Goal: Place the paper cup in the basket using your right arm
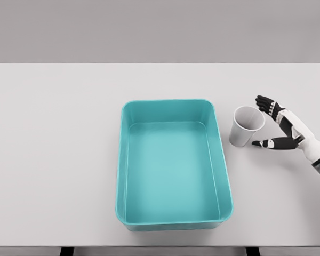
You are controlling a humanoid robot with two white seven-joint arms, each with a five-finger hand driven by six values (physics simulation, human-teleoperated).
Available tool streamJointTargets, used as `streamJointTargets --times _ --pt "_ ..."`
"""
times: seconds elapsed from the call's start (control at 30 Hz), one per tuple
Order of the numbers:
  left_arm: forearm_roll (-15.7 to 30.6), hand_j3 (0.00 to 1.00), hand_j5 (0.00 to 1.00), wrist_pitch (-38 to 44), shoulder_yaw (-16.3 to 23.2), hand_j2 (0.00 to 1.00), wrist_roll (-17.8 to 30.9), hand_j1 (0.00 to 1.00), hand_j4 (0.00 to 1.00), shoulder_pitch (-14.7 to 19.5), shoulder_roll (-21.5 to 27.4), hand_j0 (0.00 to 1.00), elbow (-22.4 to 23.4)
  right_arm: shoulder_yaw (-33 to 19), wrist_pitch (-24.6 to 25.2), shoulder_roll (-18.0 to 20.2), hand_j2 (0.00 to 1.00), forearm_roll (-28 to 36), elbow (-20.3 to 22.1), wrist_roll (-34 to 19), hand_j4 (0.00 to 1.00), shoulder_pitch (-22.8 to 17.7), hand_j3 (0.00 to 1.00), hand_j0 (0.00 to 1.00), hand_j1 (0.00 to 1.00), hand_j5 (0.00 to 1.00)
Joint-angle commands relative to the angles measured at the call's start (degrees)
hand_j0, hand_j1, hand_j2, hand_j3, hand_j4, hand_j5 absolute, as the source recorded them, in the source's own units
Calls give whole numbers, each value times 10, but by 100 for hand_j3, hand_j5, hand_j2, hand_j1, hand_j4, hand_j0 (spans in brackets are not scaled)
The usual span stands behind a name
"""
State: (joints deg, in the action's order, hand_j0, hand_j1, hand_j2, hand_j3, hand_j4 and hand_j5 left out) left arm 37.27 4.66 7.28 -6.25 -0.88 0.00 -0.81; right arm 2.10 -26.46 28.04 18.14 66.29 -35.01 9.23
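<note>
Head view: paper cup [247, 125] upright on the table [53, 133] just right of the teal basket [173, 162], right hand [280, 125] beside it with fingers spread wide around its far side, holding nothing, apparently lining up a grasp.

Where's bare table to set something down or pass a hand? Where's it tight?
Bare: the whole table left of the teal basket, the strip behind it to the far edge, and the near right corner. The basket's inside holds nothing. Tight: the gap right of the basket, where the paper cup stands with the open right hand cupped around it.
</note>
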Motion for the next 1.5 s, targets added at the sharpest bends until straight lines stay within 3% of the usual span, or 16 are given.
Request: streamJointTargets --times 0.0,1.03,1.17,1.23,1.27,1.47 --pt "0 100 100 0 0 100 0 100 100 0 0 100 0 1 1 -1 100 4 1 0 100 0 100 100 100 100" --pt "0 100 100 0 0 100 0 100 100 0 0 100 0 21 -5 -19 99 1 4 0 99 4 99 99 99 99" --pt "0 100 100 0 0 100 0 100 100 0 0 100 1 21 -6 -22 88 1 4 0 88 7 88 88 88 88" --pt "0 100 100 0 0 100 0 100 100 0 0 100 0 18 -6 -35 69 1 4 0 69 9 69 69 69 69" --pt "0 100 100 0 0 100 0 100 100 0 0 100 0 15 -6 -46 66 1 4 0 66 13 66 66 66 66" --pt "0 100 100 0 0 100 0 100 100 0 0 100 0 11 -14 -51 62 1 3 0 62 14 62 62 62 62"
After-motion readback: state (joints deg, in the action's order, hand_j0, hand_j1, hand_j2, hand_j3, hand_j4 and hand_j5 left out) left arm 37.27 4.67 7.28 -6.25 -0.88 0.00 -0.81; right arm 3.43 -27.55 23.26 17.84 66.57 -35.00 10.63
